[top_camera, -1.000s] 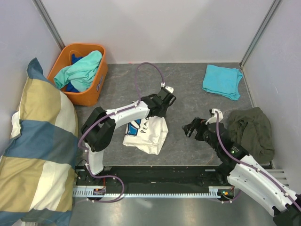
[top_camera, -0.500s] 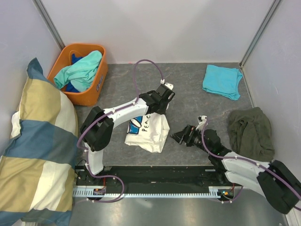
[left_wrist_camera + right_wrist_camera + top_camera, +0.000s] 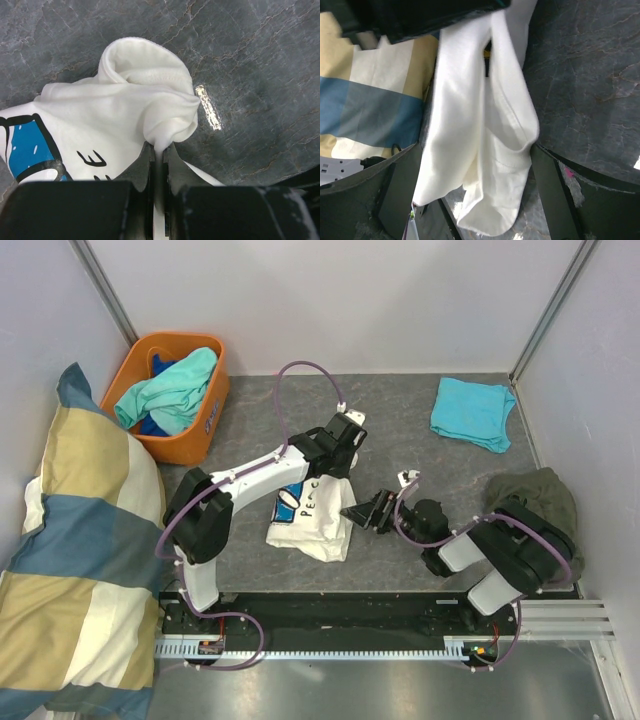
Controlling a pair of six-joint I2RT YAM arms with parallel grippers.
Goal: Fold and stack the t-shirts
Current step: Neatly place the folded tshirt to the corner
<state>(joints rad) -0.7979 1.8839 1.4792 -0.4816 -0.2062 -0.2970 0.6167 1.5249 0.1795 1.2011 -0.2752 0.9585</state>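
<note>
A cream-white t-shirt (image 3: pixel 308 518) with a blue logo and dark lettering hangs bunched over the grey table. My left gripper (image 3: pixel 336 462) is shut on its upper fold. In the left wrist view, white cloth (image 3: pixel 131 100) is pinched between the closed fingers of the left gripper (image 3: pixel 159 148). My right gripper (image 3: pixel 360 512) is open and low at the shirt's right edge. In the right wrist view the hanging hem (image 3: pixel 485 165) falls between its wide-spread fingers (image 3: pixel 554 190). A folded turquoise t-shirt (image 3: pixel 472 412) lies at the back right. A mint-green shirt (image 3: pixel 178 390) lies over a blue one in the basket.
An orange basket (image 3: pixel 208 418) stands at the back left. A big yellow-and-blue checked pillow (image 3: pixel 75 560) fills the left side. A dark olive garment (image 3: pixel 532 508) lies crumpled at the right edge, beside the right arm. White walls close in the table.
The right arm has swung left and stretched low, bringing its open gripper up to the white shirt's edge. The left gripper, still holding the shirt, has risen slightly.
</note>
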